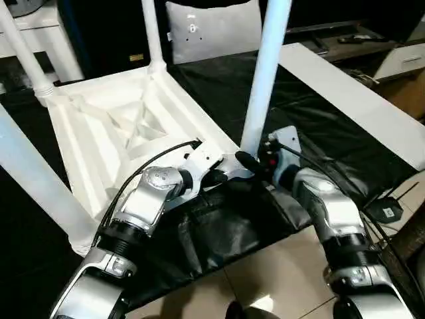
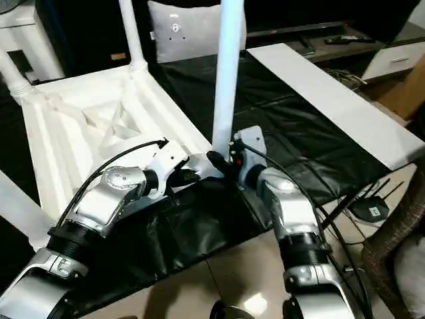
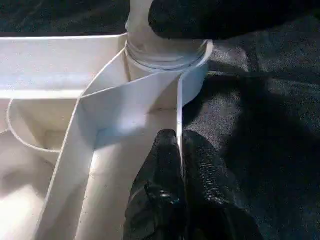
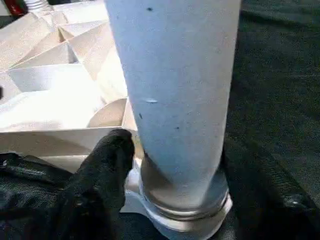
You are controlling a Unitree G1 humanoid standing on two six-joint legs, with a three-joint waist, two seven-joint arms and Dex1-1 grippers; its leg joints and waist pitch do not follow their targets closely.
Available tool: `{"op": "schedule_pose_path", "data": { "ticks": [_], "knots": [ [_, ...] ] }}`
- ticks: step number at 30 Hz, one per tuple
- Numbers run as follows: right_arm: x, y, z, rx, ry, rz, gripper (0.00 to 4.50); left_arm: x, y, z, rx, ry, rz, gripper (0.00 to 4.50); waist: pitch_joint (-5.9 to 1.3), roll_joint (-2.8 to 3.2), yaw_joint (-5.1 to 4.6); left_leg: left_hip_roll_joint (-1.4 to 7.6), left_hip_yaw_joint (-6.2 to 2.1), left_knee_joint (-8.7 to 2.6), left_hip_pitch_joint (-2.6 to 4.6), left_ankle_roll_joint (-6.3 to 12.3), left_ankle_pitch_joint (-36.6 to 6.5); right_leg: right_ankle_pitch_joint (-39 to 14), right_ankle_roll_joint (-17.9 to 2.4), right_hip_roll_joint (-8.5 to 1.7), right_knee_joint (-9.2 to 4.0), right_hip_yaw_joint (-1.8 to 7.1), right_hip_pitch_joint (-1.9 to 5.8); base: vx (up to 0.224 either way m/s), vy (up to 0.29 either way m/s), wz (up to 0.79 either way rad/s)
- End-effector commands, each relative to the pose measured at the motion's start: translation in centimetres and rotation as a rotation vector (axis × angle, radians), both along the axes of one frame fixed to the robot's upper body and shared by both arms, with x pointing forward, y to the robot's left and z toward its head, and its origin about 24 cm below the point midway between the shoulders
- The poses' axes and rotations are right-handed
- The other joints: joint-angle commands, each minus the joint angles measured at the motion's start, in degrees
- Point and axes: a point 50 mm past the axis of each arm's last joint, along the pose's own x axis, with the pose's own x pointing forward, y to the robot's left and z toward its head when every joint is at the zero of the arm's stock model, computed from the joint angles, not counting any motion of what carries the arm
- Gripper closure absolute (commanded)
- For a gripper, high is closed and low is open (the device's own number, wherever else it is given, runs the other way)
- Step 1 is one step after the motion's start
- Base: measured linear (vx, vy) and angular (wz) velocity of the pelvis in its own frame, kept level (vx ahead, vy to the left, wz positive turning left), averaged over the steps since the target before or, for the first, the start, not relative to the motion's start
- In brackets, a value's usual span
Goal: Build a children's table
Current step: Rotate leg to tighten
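The children's table top [image 1: 113, 133] lies upside down on the black-covered work table, ribbed underside up. Legs stand in its back-left [image 1: 23, 50], back [image 1: 151, 33] and near-left [image 1: 33, 179] sockets. A fourth leg [image 1: 265, 73] rises from the near-right corner socket [image 3: 192, 75]. My left gripper [image 1: 219, 175] is shut on the thin rim wall [image 3: 177, 107] of the top beside that socket, one finger [image 3: 160, 170] on each side. My right gripper [image 1: 250, 161] is shut on the fourth leg [image 4: 175, 90] just above its collar [image 4: 185, 210], with one finger [image 4: 107, 170] showing beside it.
A long white board [image 1: 352, 93] lies on the work table to the right. A grey cushion [image 1: 212, 30] and white furniture [image 1: 46, 33] stand behind. The work table's front edge runs just under my forearms, with tiled floor [image 1: 279, 279] and a small black device [image 1: 387, 211] below.
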Motion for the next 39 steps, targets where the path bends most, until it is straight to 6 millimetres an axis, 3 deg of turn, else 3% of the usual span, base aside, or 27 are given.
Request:
{"op": "schedule_pose_path", "data": {
  "ticks": [1, 3, 8, 14, 15, 18, 21, 24, 31, 39],
  "knots": [
    [-1.3, 1.7, 0.4, 0.024, -0.016, 0.235, 1.05, -0.1, -1.1, 2.0, -0.037, -0.100, -0.107, 4.50, -4.31, -0.12, 0.49, 1.25, 0.10, -3.36, -1.13, 6.92, -0.12, -20.54, 2.65, -4.67, -3.68, 3.97, 5.21, 0.000, 0.000, 0.00],
    [-1.6, 1.3, 0.5, -0.002, -0.023, 0.287, 1.05, -0.2, -0.8, 1.9, -0.026, -0.104, -0.132, 4.50, -4.29, -0.24, 0.88, 1.05, 0.29, -3.36, -1.10, 7.79, -0.01, -20.48, 2.83, -4.57, -3.59, 4.15, 5.30, 0.000, 0.000, 0.00],
    [-1.9, -0.1, 0.6, -0.062, -0.049, 0.356, 0.57, -0.9, -0.2, 1.4, 0.005, -0.106, -0.261, 4.50, -4.27, -0.09, 1.07, 1.13, 0.25, -3.35, -1.10, 7.77, 0.52, -20.51, 2.29, -4.59, -3.50, 4.15, 5.18, 0.000, 0.000, 0.00],
    [-2.7, -2.7, 1.1, -0.187, -0.124, 0.555, 0.57, -2.1, 1.6, 0.8, 0.034, -0.055, -0.453, 4.50, -4.17, -0.12, 2.00, 1.40, 0.41, -3.50, -0.62, 7.54, -1.34, -22.71, 2.11, -4.69, -3.71, 4.29, 4.93, 0.000, 0.000, 0.00],
    [-2.8, -3.1, 1.4, -0.196, -0.142, 0.599, 0.57, -2.3, 2.1, 0.8, 0.051, -0.043, -0.495, 4.50, -4.16, -0.39, 2.18, 1.58, 0.46, -3.55, -0.58, 7.57, -0.94, -22.25, 1.64, -4.70, -3.53, 4.44, 4.87, 0.000, 0.000, 0.00],
    [-3.2, -3.7, 1.9, -0.201, -0.157, 0.712, 0.57, -2.9, 3.2, 0.7, 0.097, -0.012, -0.602, 4.50, -4.23, -0.38, 3.32, 2.16, 0.35, -3.58, -0.31, 8.23, 0.92, -20.15, -0.09, -4.90, -2.77, 4.89, 4.66, 0.000, 0.000, 0.00],
    [-3.4, -3.9, 1.8, -0.197, -0.127, 0.776, 0.57, -3.2, 3.7, 0.8, 0.118, 0.006, -0.657, 4.50, -4.28, -0.59, 3.74, 2.09, 0.43, -3.52, -0.43, 8.12, 1.57, -19.64, -1.49, -4.94, -2.33, 5.20, 4.72, 0.000, 0.000, 0.00],
    [-3.6, -4.0, 1.6, -0.173, -0.100, 0.821, 0.57, -3.3, 3.9, 0.8, 0.130, 0.014, -0.685, 4.50, -4.23, -0.58, 3.92, 2.01, 0.54, -3.52, -0.51, 7.79, 1.22, -20.89, -1.25, -4.91, -2.49, 5.18, 4.76, 0.000, 0.000, 0.00],
    [-3.9, -3.7, 1.6, -0.104, -0.048, 0.885, 1.01, -3.3, 3.8, 0.9, 0.126, 0.013, -0.706, 4.50, -4.21, -0.73, 4.21, 1.76, 0.70, -3.50, -0.59, 6.61, -0.03, -23.65, 0.58, -4.66, -3.06, 4.91, 4.86, 0.000, 0.000, 0.00],
    [-3.9, -3.5, 1.0, -0.085, -0.026, 0.895, 1.68, -3.1, 3.9, 0.9, 0.121, 0.010, -0.711, 4.50, -4.34, -0.66, 4.30, 1.75, 0.65, -3.42, -0.77, 6.68, 1.23, -22.24, 0.49, -4.64, -2.79, 4.90, 4.85, 0.000, 0.000, 0.00]
  ]
}}
